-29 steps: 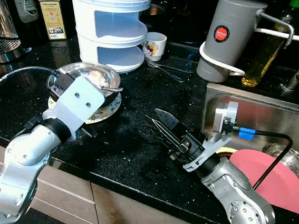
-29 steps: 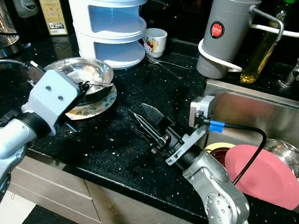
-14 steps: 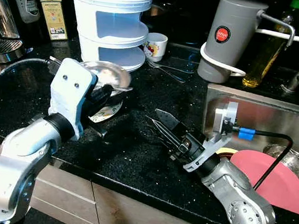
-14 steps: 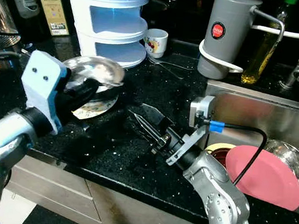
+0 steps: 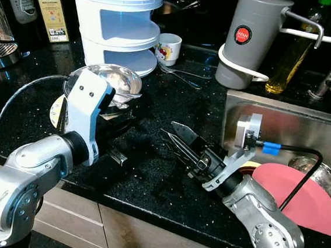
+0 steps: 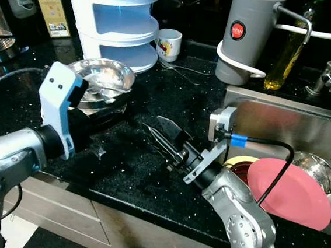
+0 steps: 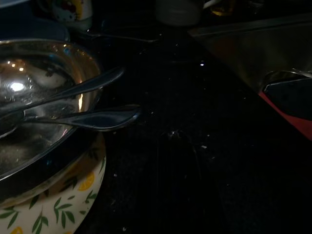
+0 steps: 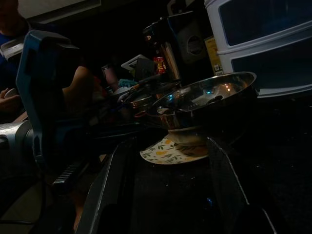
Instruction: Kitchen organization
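A steel bowl holding two spoons sits on a floral plate on the black counter, in front of the white stacked container. My left gripper is low over the counter at the plate's near right edge, its white wrist block in front of the bowl. In the left wrist view the bowl and plate are close, with nothing gripped. My right gripper is held open above the counter to the right of the bowl, pointing toward it, nothing between its fingers.
A white stacked container, a small cup and loose cutlery stand behind the bowl. A grey jug and an oil bottle are at the back right. The sink holds a pink plate and a steel bowl.
My left arm has turned in front of the bowl, and the gripper has come down by the plate's right edge. The right arm has not moved.
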Available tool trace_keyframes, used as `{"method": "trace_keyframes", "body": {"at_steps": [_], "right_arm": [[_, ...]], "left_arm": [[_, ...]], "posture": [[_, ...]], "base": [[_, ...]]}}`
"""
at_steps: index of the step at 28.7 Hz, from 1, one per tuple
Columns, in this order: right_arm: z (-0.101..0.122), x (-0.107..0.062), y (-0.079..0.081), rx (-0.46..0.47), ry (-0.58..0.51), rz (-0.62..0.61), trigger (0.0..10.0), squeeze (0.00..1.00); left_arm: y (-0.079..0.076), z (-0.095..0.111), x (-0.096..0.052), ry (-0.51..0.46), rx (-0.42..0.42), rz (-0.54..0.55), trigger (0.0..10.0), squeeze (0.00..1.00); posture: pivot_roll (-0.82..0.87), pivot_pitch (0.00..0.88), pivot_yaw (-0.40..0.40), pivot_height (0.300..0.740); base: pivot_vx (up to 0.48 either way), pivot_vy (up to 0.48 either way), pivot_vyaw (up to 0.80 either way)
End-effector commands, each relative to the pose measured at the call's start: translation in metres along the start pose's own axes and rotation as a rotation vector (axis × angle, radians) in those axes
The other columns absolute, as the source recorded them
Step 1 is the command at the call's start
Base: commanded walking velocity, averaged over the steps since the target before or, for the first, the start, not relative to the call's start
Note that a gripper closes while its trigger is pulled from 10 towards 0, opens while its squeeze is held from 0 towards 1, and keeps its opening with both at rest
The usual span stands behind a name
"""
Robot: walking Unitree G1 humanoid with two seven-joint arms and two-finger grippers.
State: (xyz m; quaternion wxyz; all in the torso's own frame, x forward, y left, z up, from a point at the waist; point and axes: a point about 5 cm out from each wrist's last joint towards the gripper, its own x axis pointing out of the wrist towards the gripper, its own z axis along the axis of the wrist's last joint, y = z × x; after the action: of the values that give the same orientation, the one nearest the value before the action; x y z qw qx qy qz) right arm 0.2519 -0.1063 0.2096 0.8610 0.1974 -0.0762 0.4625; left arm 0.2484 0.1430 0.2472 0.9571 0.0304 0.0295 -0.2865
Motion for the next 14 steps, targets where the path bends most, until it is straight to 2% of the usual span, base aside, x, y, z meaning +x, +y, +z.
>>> {"method": "trace_keyframes", "body": {"at_steps": [1, 3, 4, 5, 6, 7, 9, 11, 12, 14], "right_arm": [[-0.003, 0.000, 0.002, -0.003, 0.015, -0.001, 10.0, 0.00], [-0.003, 0.000, 0.002, -0.003, 0.015, -0.001, 10.0, 0.00], [-0.002, -0.001, 0.001, -0.004, 0.015, -0.003, 10.0, 0.00], [-0.002, -0.001, 0.001, -0.004, 0.014, -0.003, 10.0, 0.00], [-0.002, -0.001, 0.001, -0.004, 0.014, -0.003, 10.0, 0.00], [-0.002, -0.001, 0.001, -0.005, 0.014, -0.004, 10.0, 0.00], [-0.002, -0.001, 0.001, -0.004, 0.014, -0.004, 10.0, 0.00], [-0.002, -0.001, 0.001, -0.004, 0.015, -0.004, 10.0, 0.00], [-0.002, -0.001, 0.001, -0.004, 0.015, -0.004, 10.0, 0.00], [-0.002, 0.000, 0.001, -0.004, 0.014, -0.003, 10.0, 0.00]], "left_arm": [[0.000, 0.003, -0.001, -0.001, 0.012, 0.006, 10.0, 0.00], [0.000, 0.003, -0.001, 0.004, 0.022, 0.010, 10.0, 0.00], [0.003, 0.011, -0.002, -0.022, 0.115, 0.054, 10.0, 0.00], [0.005, 0.015, -0.002, -0.035, 0.159, 0.077, 10.0, 0.00], [0.005, 0.015, -0.002, -0.035, 0.159, 0.077, 10.0, 0.00], [0.006, 0.020, -0.003, -0.055, 0.204, 0.097, 10.0, 1.00], [0.007, 0.023, -0.003, -0.064, 0.227, 0.107, 10.0, 1.00], [0.006, 0.043, -0.006, -0.136, 0.392, 0.119, 10.0, 1.00], [0.006, 0.043, -0.006, -0.136, 0.392, 0.119, 10.0, 1.00], [0.001, 0.056, -0.008, -0.195, 0.498, 0.107, 10.0, 1.00]], "posture": [[0.01, 0.055, -0.024, 0.740], [0.01, 0.055, -0.024, 0.740], [0.01, 0.056, -0.024, 0.740], [0.01, 0.056, -0.026, 0.740], [0.01, 0.056, -0.026, 0.740], [0.01, 0.056, -0.026, 0.740], [0.01, 0.056, -0.027, 0.740], [0.01, 0.057, -0.027, 0.740], [0.01, 0.057, -0.027, 0.740], [0.01, 0.058, -0.028, 0.740]], "base": [[0.000, 0.000, 0.00], [0.000, 0.000, 0.00], [0.000, 0.000, 0.00], [0.000, 0.000, 0.00], [0.000, 0.000, 0.00], [0.000, 0.000, 0.00], [0.000, 0.000, 0.00], [0.000, 0.000, 0.00], [0.000, 0.000, 0.00], [0.000, 0.000, 0.00]]}}
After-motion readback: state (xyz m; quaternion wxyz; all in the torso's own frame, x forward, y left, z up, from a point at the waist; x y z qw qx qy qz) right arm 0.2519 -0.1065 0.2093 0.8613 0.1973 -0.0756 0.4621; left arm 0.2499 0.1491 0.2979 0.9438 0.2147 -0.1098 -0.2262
